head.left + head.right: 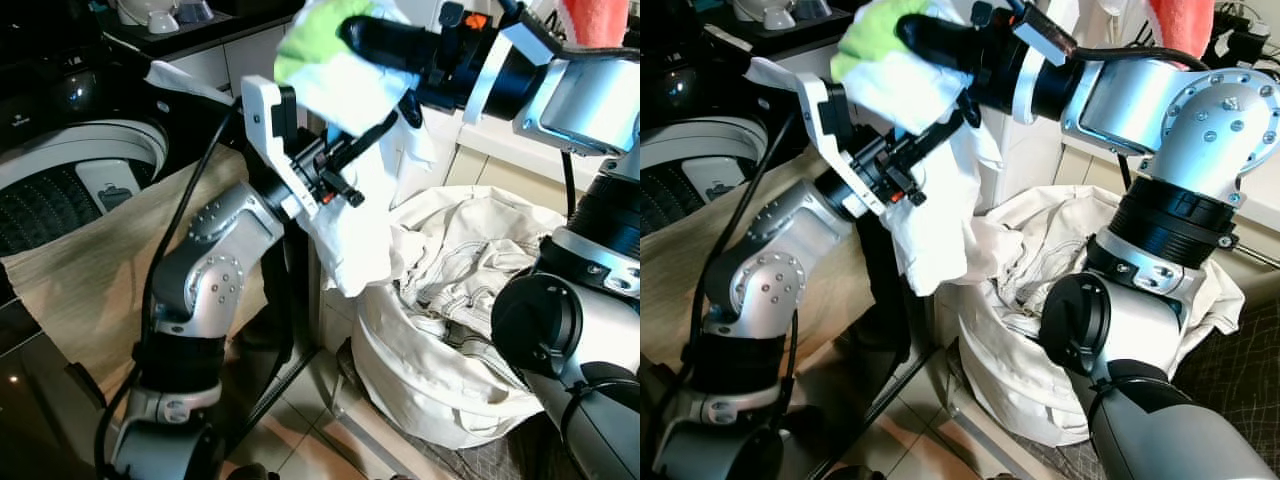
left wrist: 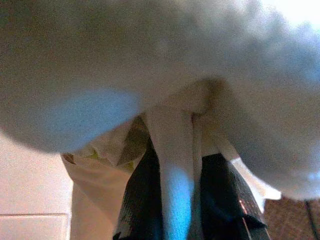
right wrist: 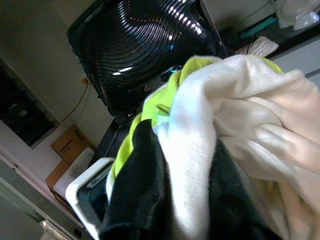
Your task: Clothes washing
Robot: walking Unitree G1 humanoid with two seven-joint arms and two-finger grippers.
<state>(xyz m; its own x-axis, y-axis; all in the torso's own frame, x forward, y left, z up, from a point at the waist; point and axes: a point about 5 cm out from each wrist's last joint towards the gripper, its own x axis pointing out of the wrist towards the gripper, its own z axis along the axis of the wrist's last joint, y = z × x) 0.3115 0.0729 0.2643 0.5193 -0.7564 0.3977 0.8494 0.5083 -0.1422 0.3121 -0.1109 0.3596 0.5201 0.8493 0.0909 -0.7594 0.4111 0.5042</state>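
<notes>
Both the right end effector (image 1: 360, 40) and left end effector (image 1: 345, 165) grip a white-and-lime garment (image 1: 340, 90) above the laundry basket (image 1: 420, 390); soft, light, drapes, best bunched mid-fabric.

bright, sharp head views (left wrist view dim, badly blurred).

White garment (image 1: 930, 215) between both grippers

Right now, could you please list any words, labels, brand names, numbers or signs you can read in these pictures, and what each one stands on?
No text can be read in any view.
The washing machine has a pale panel with a dark mark inside its rim: too small and blurred to read.
The white and green garment, held between both grippers, shows no print or tag.
The laundry bag bears no label.
</notes>
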